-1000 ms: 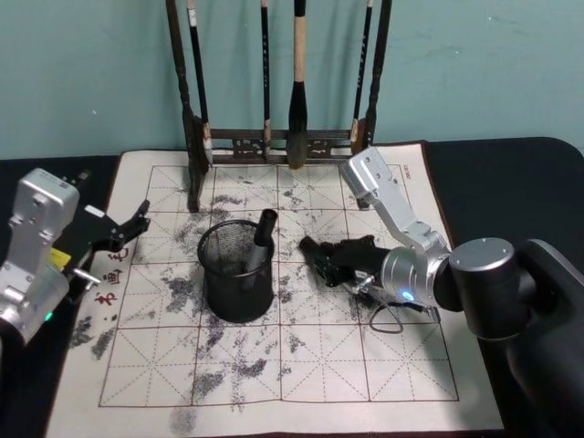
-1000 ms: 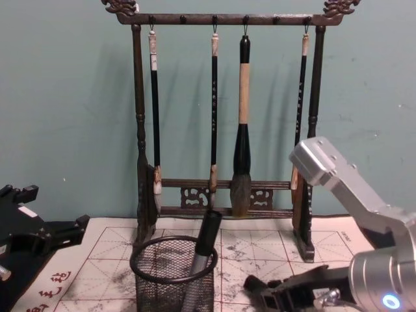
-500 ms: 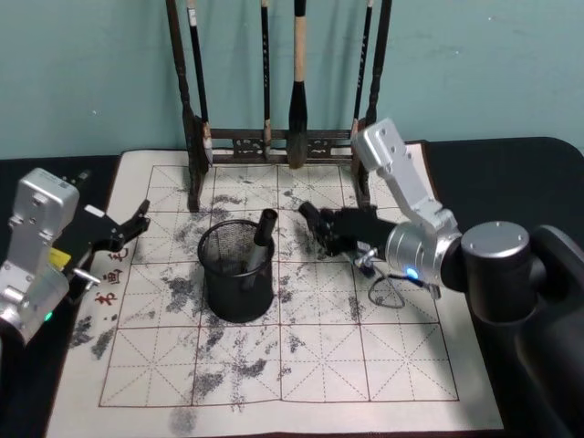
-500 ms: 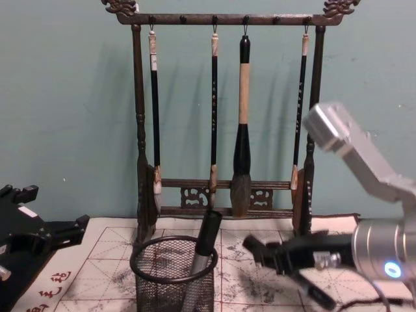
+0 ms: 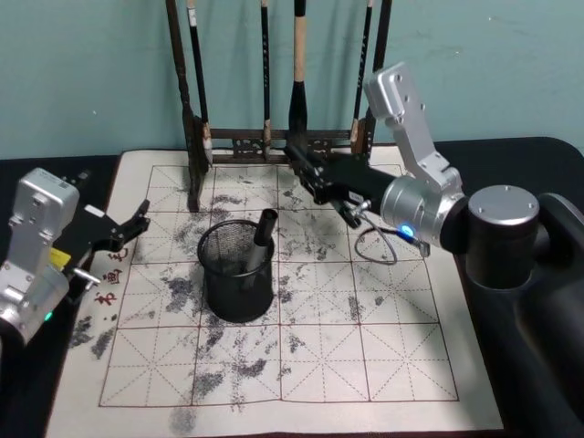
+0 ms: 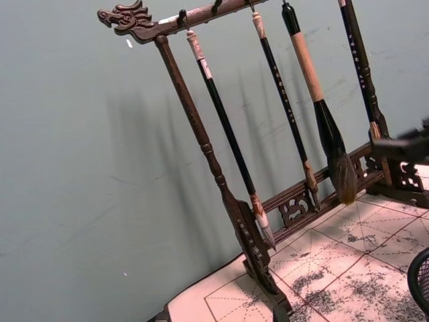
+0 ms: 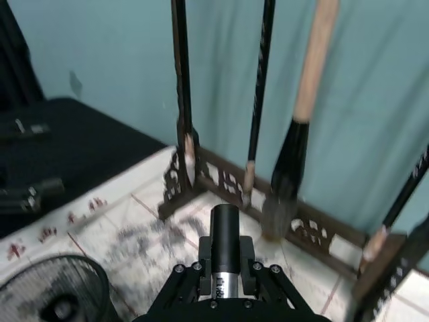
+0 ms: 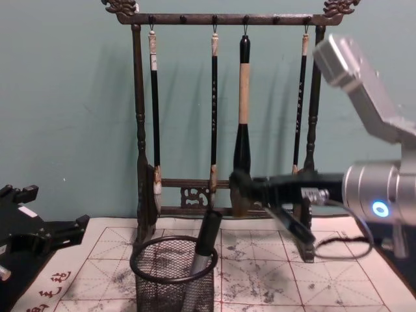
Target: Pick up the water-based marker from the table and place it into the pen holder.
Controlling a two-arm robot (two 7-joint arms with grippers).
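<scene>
Calligraphy practice corner, staged like test bench. Wooden brush rack (image 8: 138, 130) with dragon-head ends, four hanging brushes (image 8: 244, 97). Ink-blotched grid mat (image 5: 301, 365) with red characters (image 5: 111, 274) on black-draped counter (image 5: 511, 155). Mesh pen holder (image 5: 235, 283) on mat. Plain teal wall (image 5: 91, 73) behind.

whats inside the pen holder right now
One dark marker leans in the pen holder, cap above the rim; the mesh hides its lower end and the cup floor. The right gripper holds a second marker.
</scene>
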